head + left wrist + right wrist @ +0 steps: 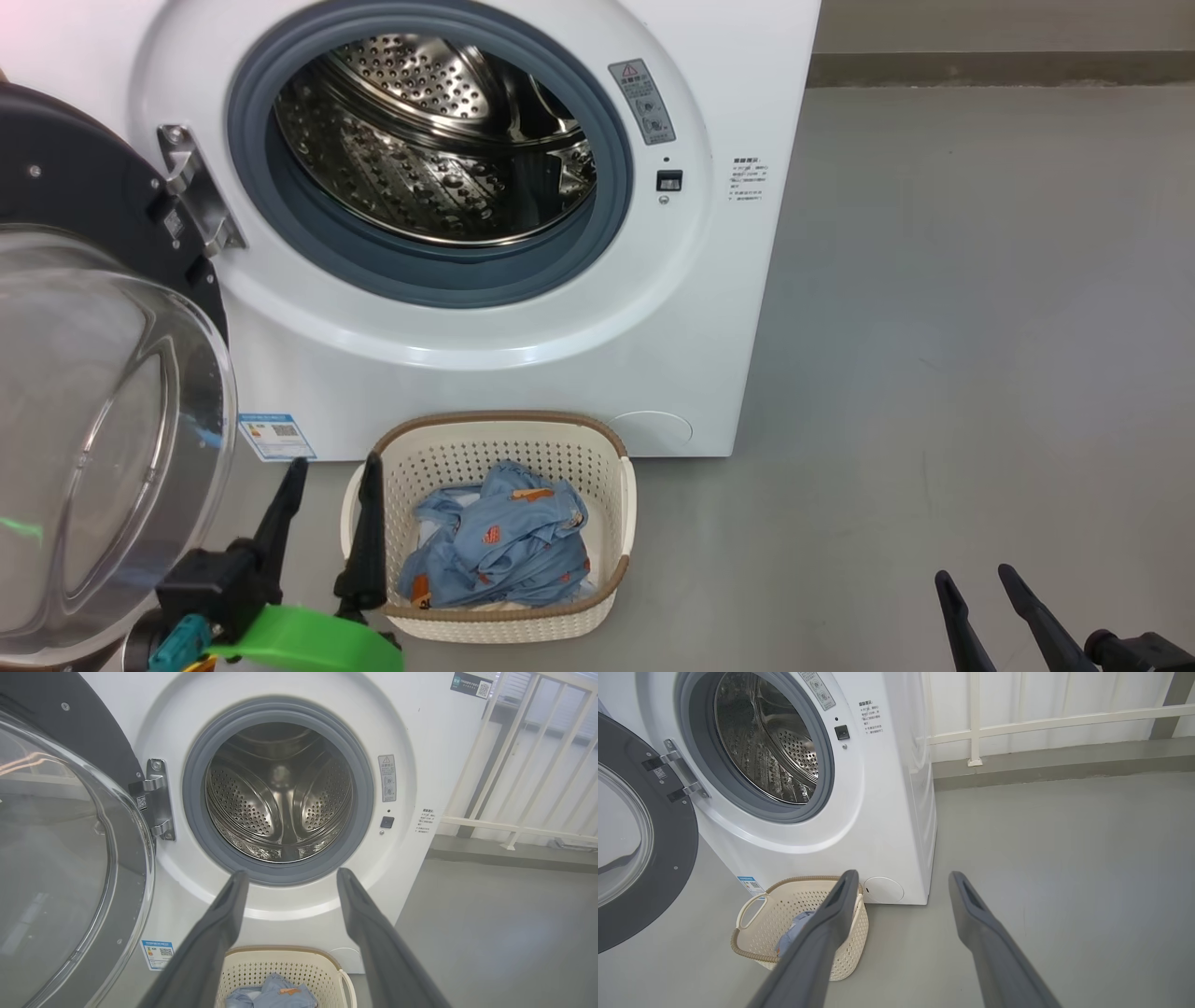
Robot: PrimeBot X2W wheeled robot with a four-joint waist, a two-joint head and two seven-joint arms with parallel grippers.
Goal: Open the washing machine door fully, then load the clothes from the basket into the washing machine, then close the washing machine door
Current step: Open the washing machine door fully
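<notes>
Grey smooth floor (934, 327) all around, with a white railing (1041, 721) along the wall behind and to the right of the washing machine (560, 373).

Left pincer (336, 460) is spread wide with nothing between its fingers. It hangs low in front of the washer's lower left corner, and in the head view one finger overlaps the near left edge of the basket (504, 418). Can't tell whether it actually touches. A bright green piece (308, 639) sits on that arm just behind the fingers. Looking along its own fingers, the tips frame the bottom of the round opening.

Right pincer (973, 573) is wide apart too and holding nothing, well off to the right of the washer over bare floor.

Moving out from there, the basket sits on the floor right in front of the washer, below the opening and close against the front panel. The clothes (504, 541) are piled inside it, light blue fabric with little orange prints and a bit of white cloth showing underneath.

Drum (439, 140) is shiny steel with nothing inside that I can see, ringed by the grey rubber seal (429, 280). The washing machine door (84, 373) is swung out to the left of the washer on its metal hinge (196, 191), with the clear bowl window bulging toward the camera. A small blue label (277, 437) is stuck at the washer's lower left, and a round flap (653, 429) sits at its lower right.
</notes>
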